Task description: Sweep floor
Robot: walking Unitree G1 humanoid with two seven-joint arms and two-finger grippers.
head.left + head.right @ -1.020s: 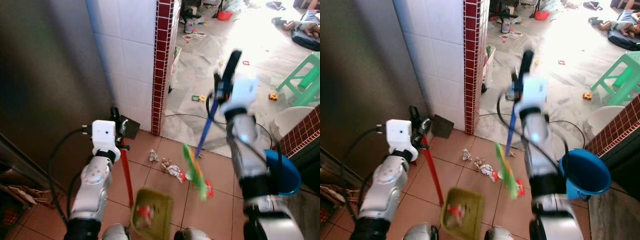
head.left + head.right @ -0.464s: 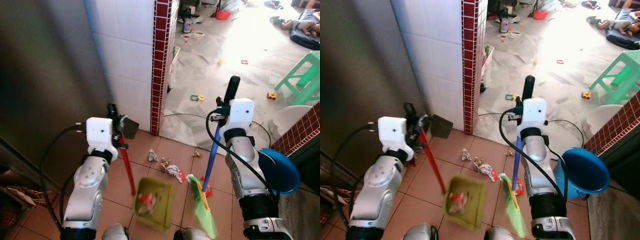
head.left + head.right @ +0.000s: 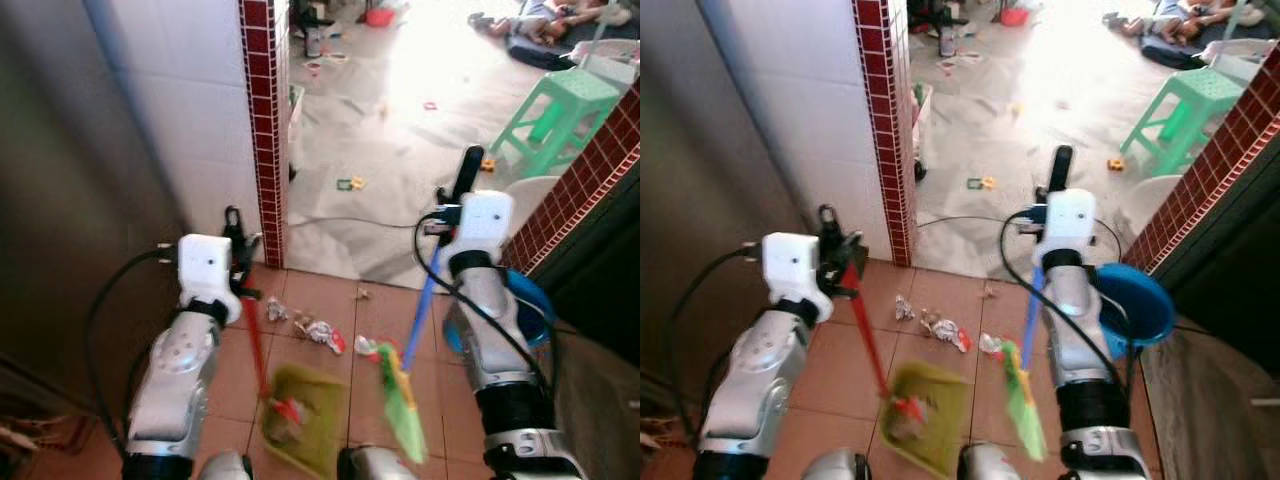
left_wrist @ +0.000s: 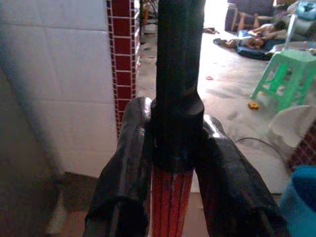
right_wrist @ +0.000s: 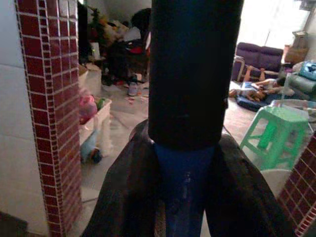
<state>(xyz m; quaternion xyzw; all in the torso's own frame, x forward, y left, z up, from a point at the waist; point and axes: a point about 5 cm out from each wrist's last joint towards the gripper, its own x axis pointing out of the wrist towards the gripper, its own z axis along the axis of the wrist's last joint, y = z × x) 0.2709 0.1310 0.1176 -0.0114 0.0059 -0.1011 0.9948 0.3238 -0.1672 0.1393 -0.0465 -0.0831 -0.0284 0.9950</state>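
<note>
The floor is terracotta tile near the robot and pale stone beyond, past a white tiled wall edged with a red tile pillar. A green stool stands far off on the right, with a person lying on the floor behind it and small toys scattered on the pale stone. A blue bucket sits just beside the right arm, against a low red tiled wall. The left gripper has its jaws closed snugly on the dustpan handle, a red shaft with a black cap; both fingers press against its sides. The handle slopes down to the dustpan, a yellow-green pan low over the tiles near the robot's feet, with red and pale scraps in it; whether it touches the floor cannot be told through the blur. The right gripper is likewise clamped on the broom handle, blue with a black grip on top, jaws narrowed onto the shaft. The broom hangs down from it, its green bristles blurred and just beside the dustpan on the right. Crumpled litter lies on the tiles ahead of the pan, between the two handles, with a smaller scrap farther out.
</note>
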